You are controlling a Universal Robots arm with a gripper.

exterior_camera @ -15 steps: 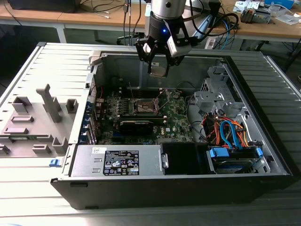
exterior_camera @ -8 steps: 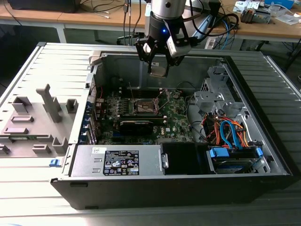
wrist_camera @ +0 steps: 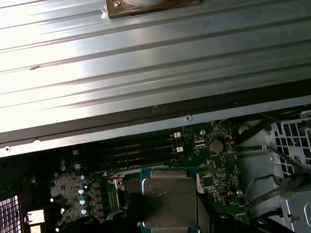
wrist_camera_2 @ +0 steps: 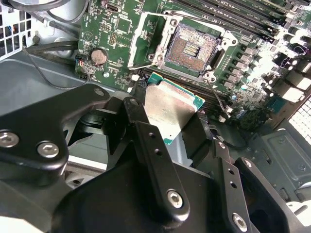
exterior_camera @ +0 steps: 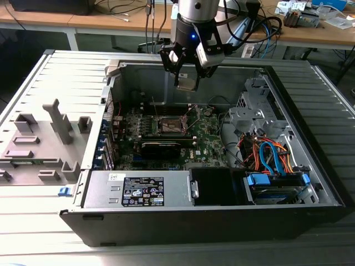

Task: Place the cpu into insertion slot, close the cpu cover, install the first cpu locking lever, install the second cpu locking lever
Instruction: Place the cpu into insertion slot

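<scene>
My gripper (exterior_camera: 187,75) hangs above the open computer case, shut on the cpu (exterior_camera: 187,83) by its edges. In the second wrist view the cpu (wrist_camera_2: 167,108) shows its silver-grey top and green rim between the black fingers (wrist_camera_2: 141,133). The insertion slot (wrist_camera_2: 192,46) lies just beyond it on the motherboard, bare, with its dark centre exposed. The cpu cover (wrist_camera_2: 145,41) stands swung open beside the slot. In the exterior view the slot (exterior_camera: 173,125) sits well below the gripper. The first wrist view shows the cpu (wrist_camera: 169,201) over the board.
The case wall (wrist_camera: 146,73) rises close behind the gripper. Long black memory slots (wrist_camera_2: 233,19) run past the socket, and a black card (exterior_camera: 161,147) lies in front of it. A power supply (exterior_camera: 138,191) and a drive bay with cables (exterior_camera: 272,158) fill the case front.
</scene>
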